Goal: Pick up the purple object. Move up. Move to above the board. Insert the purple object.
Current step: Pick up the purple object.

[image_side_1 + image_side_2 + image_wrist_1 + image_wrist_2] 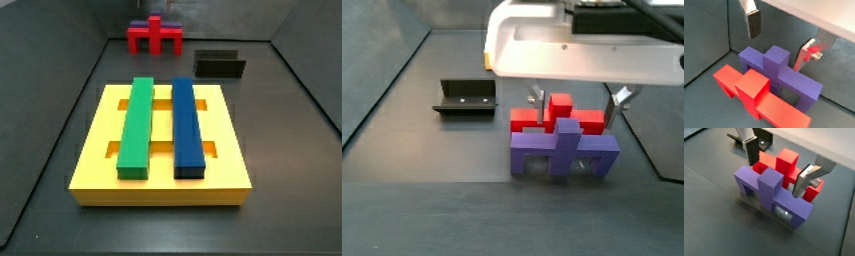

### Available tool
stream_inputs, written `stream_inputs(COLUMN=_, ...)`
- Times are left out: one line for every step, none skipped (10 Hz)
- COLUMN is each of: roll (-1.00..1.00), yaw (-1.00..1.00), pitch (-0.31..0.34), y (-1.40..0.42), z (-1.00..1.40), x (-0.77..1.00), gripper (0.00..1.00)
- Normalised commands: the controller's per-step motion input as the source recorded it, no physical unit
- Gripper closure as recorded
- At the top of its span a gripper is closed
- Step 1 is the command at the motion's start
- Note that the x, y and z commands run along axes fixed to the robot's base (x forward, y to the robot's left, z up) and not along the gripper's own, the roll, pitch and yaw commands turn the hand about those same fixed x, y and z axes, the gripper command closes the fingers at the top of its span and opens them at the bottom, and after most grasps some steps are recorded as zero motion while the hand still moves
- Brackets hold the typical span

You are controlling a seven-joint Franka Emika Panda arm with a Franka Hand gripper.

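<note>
The purple object [777,67] stands on the dark floor, close beside the similar red block [751,92]. It shows in both wrist views [769,192] and in a side view [563,150]. My gripper [779,39] is open and empty, just above the purple object. Its fingers [752,153] stand one to each side of the raised central bar and touch nothing. The gripper also shows in the wrist view [779,168] and under its white body in a side view [577,108]. The yellow board [94,150] lies apart, nearer the camera in a side view.
A green bar [135,125] and a blue bar [189,125] lie across the board's slots. The dark fixture [465,98] stands beside the blocks and shows as a dark box in a side view [221,64]. Grey walls enclose the floor.
</note>
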Motion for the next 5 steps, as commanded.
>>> stream_inputs(roll=-0.1, yaw=-0.01, pitch=-0.137, y=0.13, z=-0.2, x=-0.19, gripper=0.0)
stream_inputs(roll=-0.09, yaw=0.01, pitch=-0.057, y=0.16, z=-0.19, x=0.0, gripper=0.0)
stream_inputs(roll=-0.07, yaw=0.11, pitch=-0.034, y=0.16, z=-0.2, x=0.04, gripper=0.0)
stream_inputs(roll=0.0, yaw=0.2, pitch=0.0, y=0.0, z=-0.06, x=0.13, gripper=0.0)
stream_inputs(roll=0.0, yaw=0.21, pitch=0.0, y=0.0, z=-0.08, x=0.11, gripper=0.0)
